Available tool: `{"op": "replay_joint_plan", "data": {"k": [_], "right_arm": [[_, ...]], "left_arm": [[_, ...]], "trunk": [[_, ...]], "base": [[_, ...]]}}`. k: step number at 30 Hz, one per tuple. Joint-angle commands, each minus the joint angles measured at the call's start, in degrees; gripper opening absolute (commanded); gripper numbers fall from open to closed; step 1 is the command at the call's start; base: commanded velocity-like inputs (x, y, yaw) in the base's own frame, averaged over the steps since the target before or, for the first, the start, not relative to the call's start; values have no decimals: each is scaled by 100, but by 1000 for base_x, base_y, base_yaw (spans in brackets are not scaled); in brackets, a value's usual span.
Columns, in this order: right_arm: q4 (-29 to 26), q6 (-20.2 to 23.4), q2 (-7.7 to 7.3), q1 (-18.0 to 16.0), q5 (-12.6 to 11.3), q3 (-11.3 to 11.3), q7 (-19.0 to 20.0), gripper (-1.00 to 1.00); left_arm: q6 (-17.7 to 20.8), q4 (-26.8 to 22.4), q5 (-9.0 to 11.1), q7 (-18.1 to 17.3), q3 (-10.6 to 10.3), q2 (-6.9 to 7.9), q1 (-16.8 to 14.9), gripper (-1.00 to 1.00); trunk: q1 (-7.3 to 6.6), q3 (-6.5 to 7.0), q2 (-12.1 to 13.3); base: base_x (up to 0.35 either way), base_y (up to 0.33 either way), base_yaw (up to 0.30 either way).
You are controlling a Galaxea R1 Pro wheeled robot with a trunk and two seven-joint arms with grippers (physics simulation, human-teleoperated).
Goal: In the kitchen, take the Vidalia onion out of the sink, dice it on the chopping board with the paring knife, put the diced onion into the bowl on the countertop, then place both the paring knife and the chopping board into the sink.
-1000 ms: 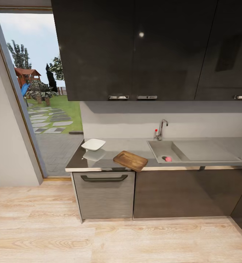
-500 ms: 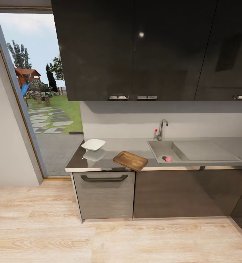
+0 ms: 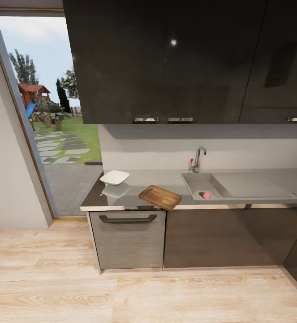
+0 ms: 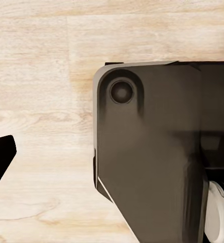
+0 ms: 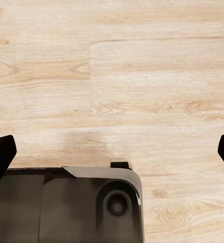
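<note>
Across the wood floor, the grey countertop (image 3: 166,179) carries the white bowl (image 3: 114,177) at its left end. The brown chopping board (image 3: 160,197) lies next to the bowl, at the front edge. A small pinkish onion (image 3: 206,195) sits in the sink (image 3: 197,181), below the chrome tap (image 3: 197,159). The paring knife is out of view. My left gripper (image 4: 112,162) and right gripper (image 5: 112,152) hang over the floor, far from the counter. Both stand open with nothing between their fingers. One left fingertip (image 4: 0,159) shows at the frame edge.
A tall glass door (image 3: 40,112) to a garden stands left of the counter. Dark upper cabinets (image 3: 175,63) hang over the worktop, and a drawer with a bar handle (image 3: 127,219) sits under the bowl. My dark base (image 4: 152,162) (image 5: 71,205) is below the grippers.
</note>
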Motion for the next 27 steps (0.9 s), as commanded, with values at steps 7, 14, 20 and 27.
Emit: {"op": "replay_joint_plan", "data": {"k": [7,14,20,27], "right_arm": [[5,-15,2,-1,-3,5,-18,100],[3,-19,2,-1,-3,5,-18,100],[3,-17,2,-1,-3,5,-18,100],[5,-19,2,-1,-3,5,-17,100]], "left_arm": [[-18,3,3,0,0,0,2,100],[-18,4,3,0,0,0,2,100],[-18,3,3,0,0,-4,2,100],[-18,0,3,0,0,1,2,100]], "trunk": [[2,0,-2],[2,0,-2],[2,0,-2],[2,0,-2]], "base": [[0,0,0],[0,0,0],[0,0,0],[0,0,0]]}}
